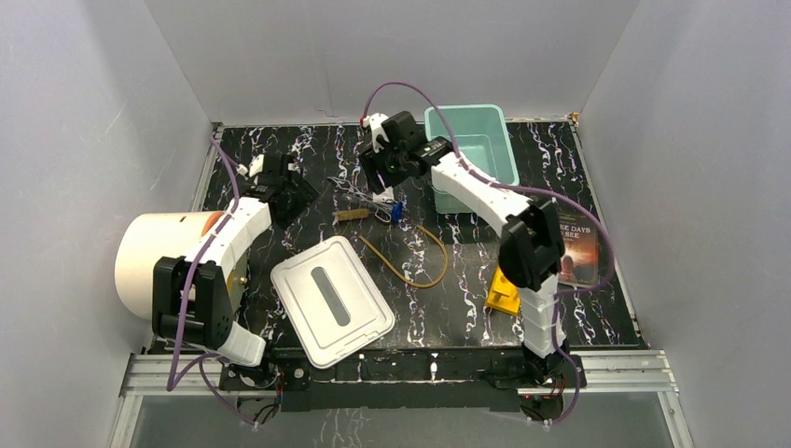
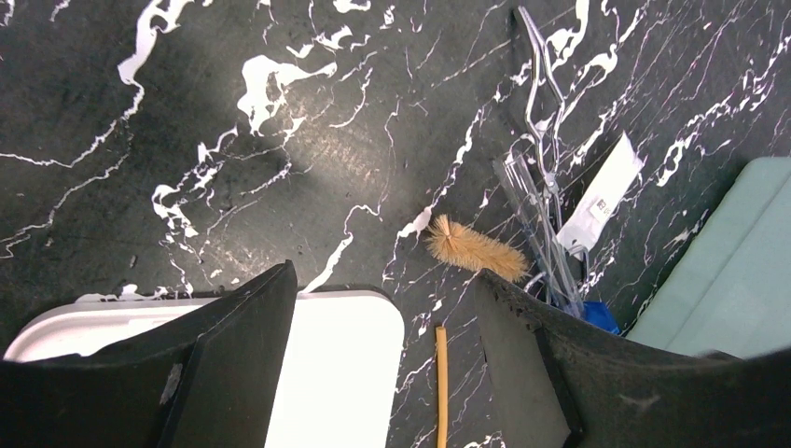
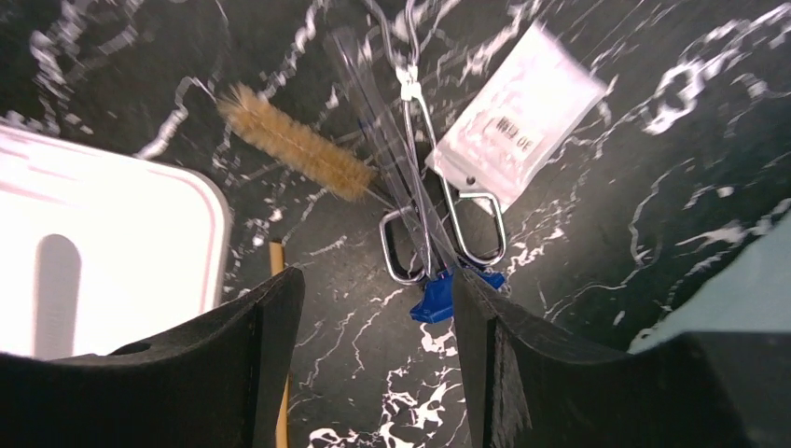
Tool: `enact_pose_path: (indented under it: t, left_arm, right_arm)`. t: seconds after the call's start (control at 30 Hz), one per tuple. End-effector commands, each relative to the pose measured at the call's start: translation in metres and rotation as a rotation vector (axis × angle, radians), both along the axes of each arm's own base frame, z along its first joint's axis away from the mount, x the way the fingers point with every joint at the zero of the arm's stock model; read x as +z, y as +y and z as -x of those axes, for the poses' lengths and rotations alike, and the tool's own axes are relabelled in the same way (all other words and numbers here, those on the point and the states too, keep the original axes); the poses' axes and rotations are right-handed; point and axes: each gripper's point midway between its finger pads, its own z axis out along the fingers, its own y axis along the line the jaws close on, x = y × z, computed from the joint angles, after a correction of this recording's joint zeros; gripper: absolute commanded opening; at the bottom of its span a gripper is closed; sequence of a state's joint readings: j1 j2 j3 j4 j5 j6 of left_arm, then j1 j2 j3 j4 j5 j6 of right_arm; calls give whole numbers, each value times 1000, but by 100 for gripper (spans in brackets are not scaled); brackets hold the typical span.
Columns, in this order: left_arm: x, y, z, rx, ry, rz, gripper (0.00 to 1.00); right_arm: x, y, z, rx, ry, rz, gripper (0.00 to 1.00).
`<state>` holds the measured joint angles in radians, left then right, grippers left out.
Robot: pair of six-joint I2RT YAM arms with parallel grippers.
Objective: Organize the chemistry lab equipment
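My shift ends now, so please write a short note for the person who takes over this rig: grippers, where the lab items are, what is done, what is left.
Grippers: left gripper open, holding nothing, left of the pile; right gripper open, holding nothing, above the tongs.
Things: brush, tongs, white packet and blue piece lie together mid-table; amber tubing loop beside the white lid.
Done: nothing visible in the teal bin.
Left: every item.

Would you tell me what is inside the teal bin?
The teal bin shows only bare floor in the top view; the right arm covers its near left corner, so that part cannot be seen.
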<state>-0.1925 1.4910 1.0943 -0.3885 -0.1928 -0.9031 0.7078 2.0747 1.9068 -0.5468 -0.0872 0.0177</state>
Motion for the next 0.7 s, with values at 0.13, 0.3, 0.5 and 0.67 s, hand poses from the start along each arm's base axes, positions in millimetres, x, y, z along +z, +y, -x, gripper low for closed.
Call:
enact_pose_path:
  t: [0.13,0.3,0.5,0.67]
  left_arm:
    - [18,-2,-1,-27,-46,28,72]
    - [21,1,-5,-34,-46,2,73]
    - [14,2,1,-32,-21,1,75]
    - [12,0,1,-38,-15,7,76]
  right_arm:
    - [-35,15,-4,78,28,57,67]
    - [-60,18,-21,77,21,127,60]
    - [-83,10,-24,57,22,181,58]
    - [-93,12,-20,92,43,187,54]
